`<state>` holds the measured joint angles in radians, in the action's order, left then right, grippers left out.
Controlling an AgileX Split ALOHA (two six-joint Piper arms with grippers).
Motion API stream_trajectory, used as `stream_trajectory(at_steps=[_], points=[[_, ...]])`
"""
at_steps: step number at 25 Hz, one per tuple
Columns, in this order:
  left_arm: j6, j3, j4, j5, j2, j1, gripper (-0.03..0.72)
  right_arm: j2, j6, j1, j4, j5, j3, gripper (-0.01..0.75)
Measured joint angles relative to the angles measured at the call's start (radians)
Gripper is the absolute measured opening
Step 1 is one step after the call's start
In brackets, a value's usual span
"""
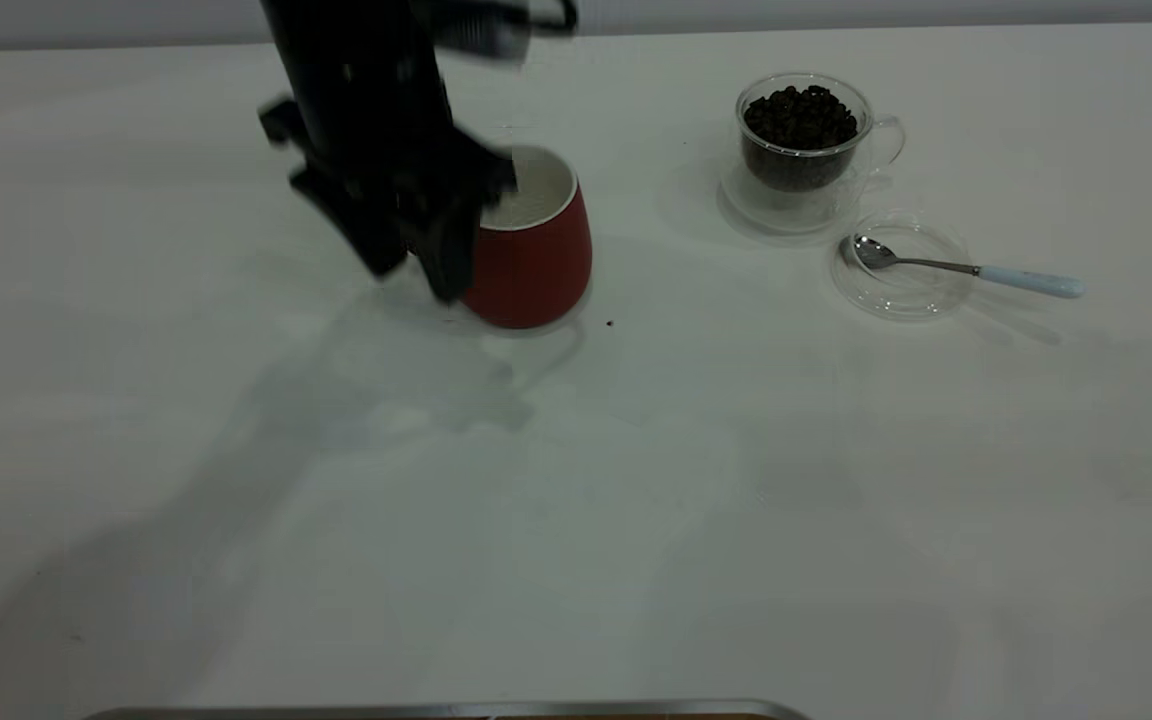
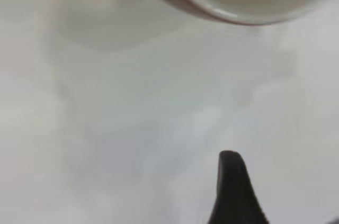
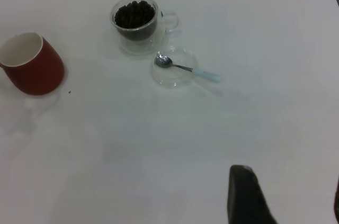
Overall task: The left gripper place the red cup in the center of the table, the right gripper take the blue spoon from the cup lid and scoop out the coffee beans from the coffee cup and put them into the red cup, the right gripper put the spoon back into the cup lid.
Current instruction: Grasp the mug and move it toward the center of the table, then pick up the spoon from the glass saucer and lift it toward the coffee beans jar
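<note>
looks like the left gripper has its fingers spread and nothing in them, hard to be sure, beside the red cup standing mid-table, leaving the blue spoon on the cup lid for the right arm

Pale wall strip behind; soft shadows.

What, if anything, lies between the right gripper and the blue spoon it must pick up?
Nothing visible. In the right wrist view, only bare table lies between the right gripper and the blue spoon resting on the cup lid. The coffee cup and red cup stand off to the side.
</note>
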<state>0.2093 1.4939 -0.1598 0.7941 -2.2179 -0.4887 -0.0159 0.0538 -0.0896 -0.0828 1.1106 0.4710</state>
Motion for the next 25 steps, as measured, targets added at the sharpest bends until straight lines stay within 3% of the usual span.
stream_trajectory(at_steps=[12, 19, 25], points=[[-0.106, -0.001, 0.121, 0.371, 0.541, 0.0, 0.538, 0.0, 0.0, 0.0, 0.0, 0.0, 0.0, 0.437], [-0.189, -0.089, 0.084, 0.371, 0.826, 0.0, 0.538, 0.0, 0.0, 0.0, 0.0, 0.0, 0.0, 0.437], [-0.198, -0.396, 0.06, 0.371, 1.088, 0.0, 0.538, 0.0, 0.0, 0.0, 0.0, 0.0, 0.0, 0.437]])
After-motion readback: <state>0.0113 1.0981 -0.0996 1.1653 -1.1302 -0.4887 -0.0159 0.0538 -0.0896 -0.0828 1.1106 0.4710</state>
